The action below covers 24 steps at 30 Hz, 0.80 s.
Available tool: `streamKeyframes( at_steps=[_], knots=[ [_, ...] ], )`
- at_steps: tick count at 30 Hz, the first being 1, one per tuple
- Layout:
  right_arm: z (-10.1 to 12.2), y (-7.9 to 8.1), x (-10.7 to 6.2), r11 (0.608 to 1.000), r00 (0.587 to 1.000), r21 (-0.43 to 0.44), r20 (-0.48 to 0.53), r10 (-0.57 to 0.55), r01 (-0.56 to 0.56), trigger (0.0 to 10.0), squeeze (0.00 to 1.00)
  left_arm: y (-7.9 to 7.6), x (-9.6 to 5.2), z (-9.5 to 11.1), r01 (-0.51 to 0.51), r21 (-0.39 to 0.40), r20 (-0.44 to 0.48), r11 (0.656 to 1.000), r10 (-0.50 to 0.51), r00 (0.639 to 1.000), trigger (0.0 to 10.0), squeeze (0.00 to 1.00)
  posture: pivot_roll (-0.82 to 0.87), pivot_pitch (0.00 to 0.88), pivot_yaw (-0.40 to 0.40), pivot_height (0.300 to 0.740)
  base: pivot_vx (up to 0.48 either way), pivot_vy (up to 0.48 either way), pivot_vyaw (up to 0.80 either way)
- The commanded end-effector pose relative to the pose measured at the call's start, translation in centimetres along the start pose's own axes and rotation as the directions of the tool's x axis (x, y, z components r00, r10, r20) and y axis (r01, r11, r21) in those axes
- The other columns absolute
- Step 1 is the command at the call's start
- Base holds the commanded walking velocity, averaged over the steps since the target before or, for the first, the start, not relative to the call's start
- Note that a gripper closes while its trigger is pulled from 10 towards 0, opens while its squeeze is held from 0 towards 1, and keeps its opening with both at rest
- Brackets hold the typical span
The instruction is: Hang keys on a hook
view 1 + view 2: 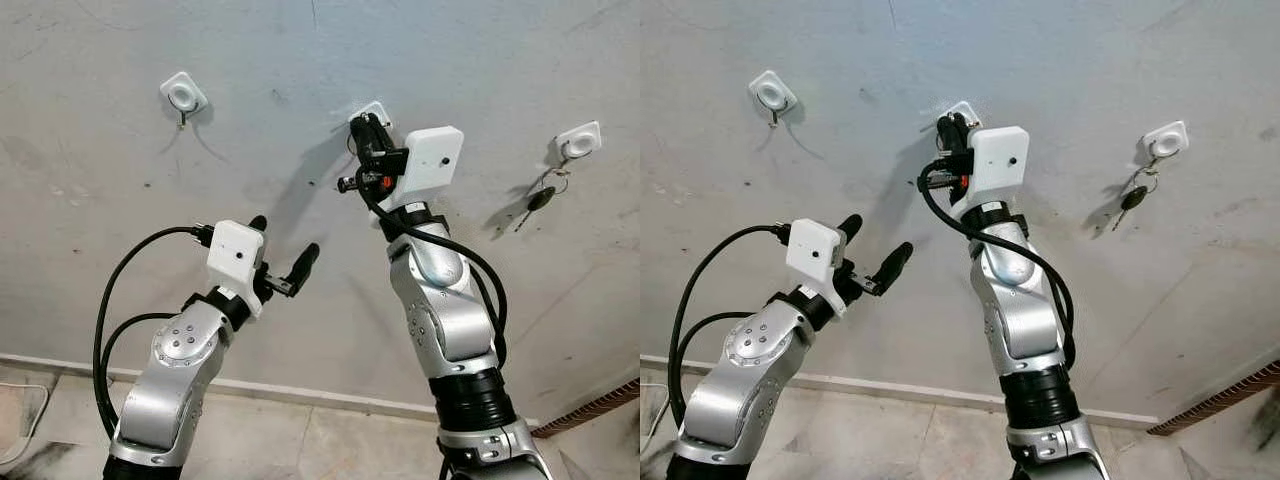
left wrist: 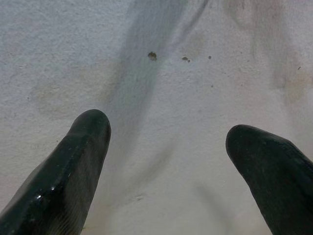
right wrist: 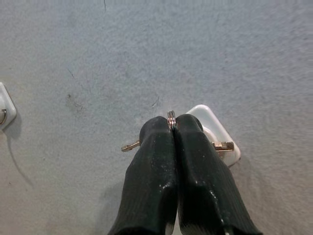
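Grey wall carrying three white hooks. Right gripper pressing against middle hook, jaws pinching key ring, keys sticking out either side. Left gripper hovering lower, jaws gaping wide. Another key dangling from right-hand hook.

Scuffed grey wall above white skirting and tiled floor.

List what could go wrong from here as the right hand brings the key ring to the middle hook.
1. The right hand pinches the ring by a thin edge at its fingertips; it could slip out.
2. The fingers cover most of the middle hook, so the ring may miss it.
3. Keys sticking out sideways could catch on the hook's plate.
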State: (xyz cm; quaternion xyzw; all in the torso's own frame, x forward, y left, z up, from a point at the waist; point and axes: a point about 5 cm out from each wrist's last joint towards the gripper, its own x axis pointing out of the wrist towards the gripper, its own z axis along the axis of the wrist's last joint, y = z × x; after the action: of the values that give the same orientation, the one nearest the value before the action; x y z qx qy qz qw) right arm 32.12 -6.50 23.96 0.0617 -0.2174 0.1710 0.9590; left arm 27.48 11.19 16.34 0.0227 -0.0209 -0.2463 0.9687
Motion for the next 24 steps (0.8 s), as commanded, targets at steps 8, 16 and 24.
streamKeyframes(
  at_steps=[8, 16, 24],
  knots=[
    [1.7, 0.4, -0.6, 1.000, 0.999, 0.005, 0.039, 0.016, -0.017, 10.0, 0.00, 0.0, 0.1, -0.1, -0.006, -0.002, -0.004, 1.000, 0.006, 1.000, 10.0, 0.00, 0.21, 0.055, -0.059, 0.740, 0.000, 0.000, 0.00],
    [2.2, 0.6, -0.7, 1.000, 0.999, 0.011, 0.045, 0.022, -0.023, 10.0, 0.00, 0.0, 0.2, -0.1, -0.006, -0.003, -0.003, 1.000, 0.006, 1.000, 10.0, 0.00, 0.21, 0.053, -0.059, 0.740, 0.000, 0.000, 0.00],
    [2.0, 0.8, -0.7, 1.000, 0.999, 0.005, 0.038, 0.019, -0.020, 10.0, 0.00, -0.1, 0.3, 0.0, -0.007, -0.003, 0.002, 1.000, 0.007, 1.000, 10.0, 0.00, 0.21, 0.053, -0.062, 0.740, 0.000, 0.000, 0.00]
  ],
)
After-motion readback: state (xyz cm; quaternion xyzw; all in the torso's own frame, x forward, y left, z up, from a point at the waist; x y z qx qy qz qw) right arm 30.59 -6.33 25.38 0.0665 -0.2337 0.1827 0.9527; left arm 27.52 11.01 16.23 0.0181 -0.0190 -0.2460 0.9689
